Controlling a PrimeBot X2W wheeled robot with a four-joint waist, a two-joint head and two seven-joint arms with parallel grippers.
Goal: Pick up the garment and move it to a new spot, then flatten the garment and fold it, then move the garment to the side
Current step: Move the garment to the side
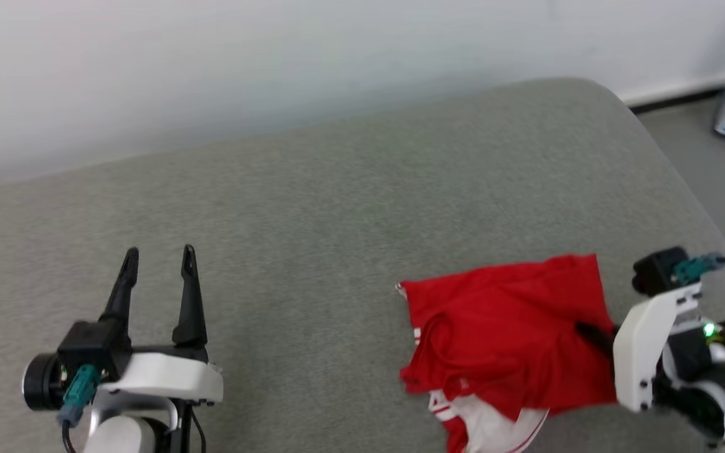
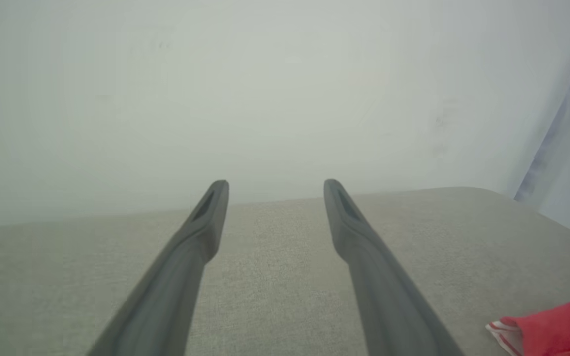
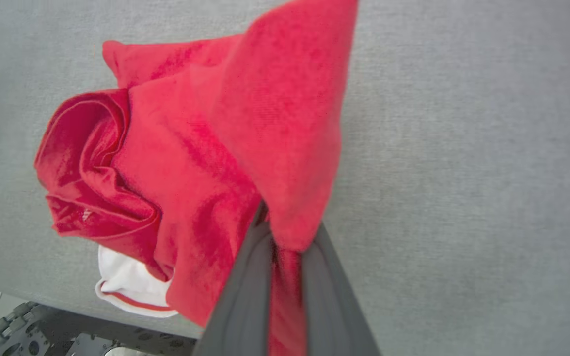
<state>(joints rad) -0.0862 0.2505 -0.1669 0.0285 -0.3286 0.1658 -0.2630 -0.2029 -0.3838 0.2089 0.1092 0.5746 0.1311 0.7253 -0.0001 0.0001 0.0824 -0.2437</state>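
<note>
In the head view I am holding my left gripper (image 1: 160, 251) raised at the left over the grey cushion (image 1: 337, 207), fingers spread and pointing away from me with nothing between them; I judge I am parking it there so it stays out of the way while the other arm works. At the lower right, my right gripper (image 1: 579, 327) is reaching in sideways, and its dark fingers are disappearing into the right edge of the garment (image 1: 507, 327), which is lying crumpled near the cushion's front edge with a white sleeve (image 1: 494, 428) showing at the bottom. In the left wrist view my left gripper (image 2: 275, 185) is looking along the bare cushion (image 2: 275, 277) toward the pale wall (image 2: 265, 89), spread wide, and a red corner of the garment (image 2: 557, 321) with striped trim is peeking in at the lower right, well apart from those fingers. In the right wrist view my right gripper (image 3: 287, 237) is pinching a fold of red fabric between nearly closed fingers, while the rest of the garment (image 3: 191, 163) is bunching to the left, white sleeve (image 3: 126, 282) lowest. I am gripping at an outer fold, I think, so the thin cloth trails freely when I carry it to a new spot; flattening and folding are not yet begun.
</note>
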